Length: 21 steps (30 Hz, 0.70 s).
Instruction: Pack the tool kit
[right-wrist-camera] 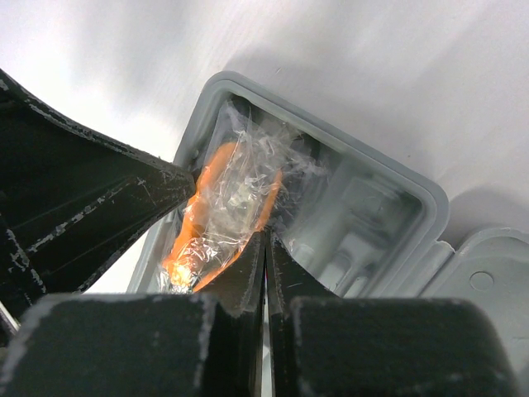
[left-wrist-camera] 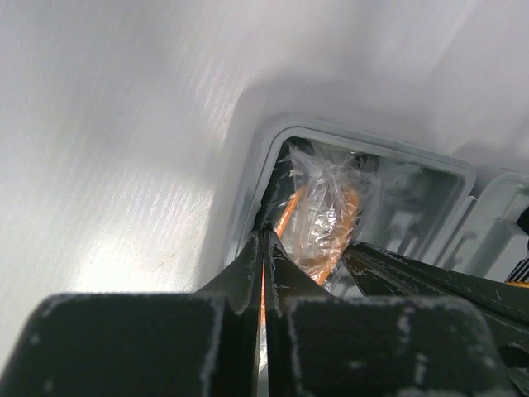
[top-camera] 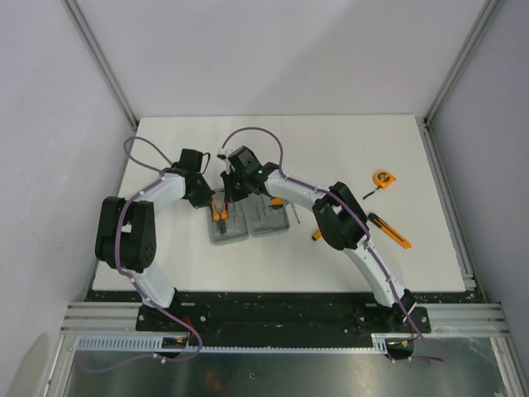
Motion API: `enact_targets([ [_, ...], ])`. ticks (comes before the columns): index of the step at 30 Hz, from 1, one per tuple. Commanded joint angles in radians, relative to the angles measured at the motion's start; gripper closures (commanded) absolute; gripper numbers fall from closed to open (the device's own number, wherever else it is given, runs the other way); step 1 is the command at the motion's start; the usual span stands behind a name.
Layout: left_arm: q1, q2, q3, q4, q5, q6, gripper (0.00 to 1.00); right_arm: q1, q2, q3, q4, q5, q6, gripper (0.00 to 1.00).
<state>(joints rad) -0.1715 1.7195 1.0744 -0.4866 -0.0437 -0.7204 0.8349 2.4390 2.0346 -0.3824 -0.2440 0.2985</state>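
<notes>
Currently gripped: a clear bag wrapped round an orange tool, lying in the left half of the case.
Left tool: clenched, tips down at the bag's edge, with a thin sliver of orange in the slit between them. It looks to be pinching the film.
Right tool: clenched as well, tips meeting on the crumpled film just beside the orange handle, apparently nipping plastic and not the tool itself.
Why two grips: slack film slips, so one pinch can anchor it while the other pulls. Whether the aim is to strip the wrapper or seat the piece, I cannot tell.
Case position: open flat in the middle of the desk, halves side by side, moulded slots facing up so pieces can drop in.
Outside the case: tape measure at the far right and knife nearer on the right, both well apart from the case.
Progress: early, judging by the bare slots.
Risk: nothing pins the case, so a hard tug may drag it.
</notes>
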Motion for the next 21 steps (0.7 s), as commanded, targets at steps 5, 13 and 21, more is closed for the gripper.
enact_targets([
  [5, -0.044, 0.141, -0.032, -0.184, 0.073, -0.056, 1.00, 0.059, 0.150, -0.043, -0.131, -0.081, 0.045, 0.98],
  [13, -0.008, 0.119, -0.030, -0.192, 0.118, -0.018, 1.00, 0.040, 0.114, 0.048, -0.151, -0.132, 0.090, 0.96],
  [21, -0.009, -0.117, 0.058, -0.192, -0.008, 0.047, 0.88, -0.056, -0.118, 0.042, -0.060, -0.061, 0.098, 0.75],
])
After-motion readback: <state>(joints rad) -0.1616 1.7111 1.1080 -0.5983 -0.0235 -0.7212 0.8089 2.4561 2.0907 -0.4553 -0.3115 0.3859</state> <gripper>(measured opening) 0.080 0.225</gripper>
